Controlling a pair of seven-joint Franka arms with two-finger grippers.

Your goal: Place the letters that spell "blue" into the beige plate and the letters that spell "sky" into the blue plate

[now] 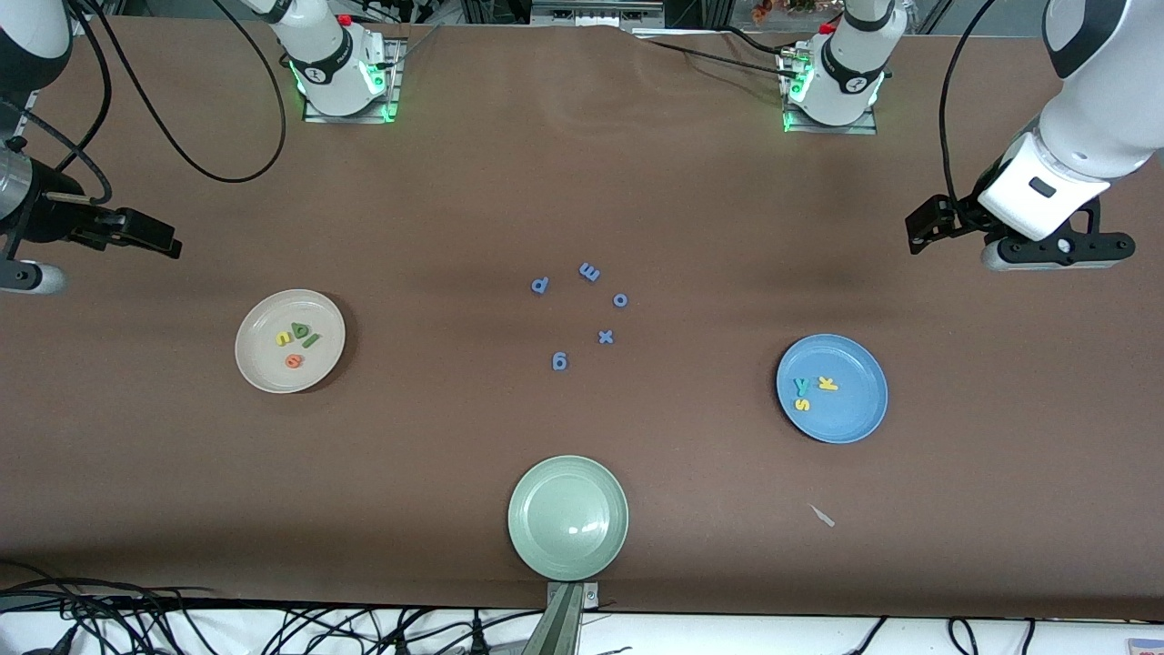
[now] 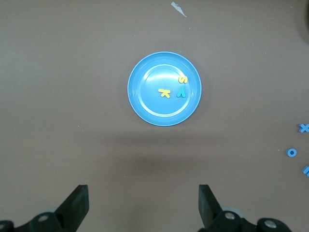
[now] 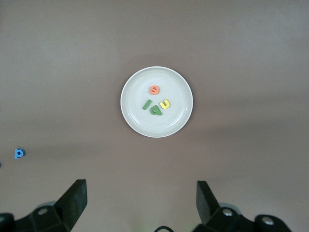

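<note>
Left hand [image 2: 143, 208], right hand [image 3: 141, 205] open, raised at table ends.

The surface [image 1: 582, 182] is plain brown. The beige plate [image 1: 259, 364] carries an orange e [image 1: 293, 361], a yellow u [image 1: 283, 338], a dark green b [image 1: 297, 329] and a green l [image 1: 311, 341]. The blue plate [image 1: 850, 414] carries a yellow s [image 1: 802, 404], a yellow k [image 1: 827, 384] and a teal y [image 1: 801, 387]. Five blue-violet letters [image 1: 559, 362] are unpatterned. A pale green plate [image 1: 567, 517] is plain.
</note>
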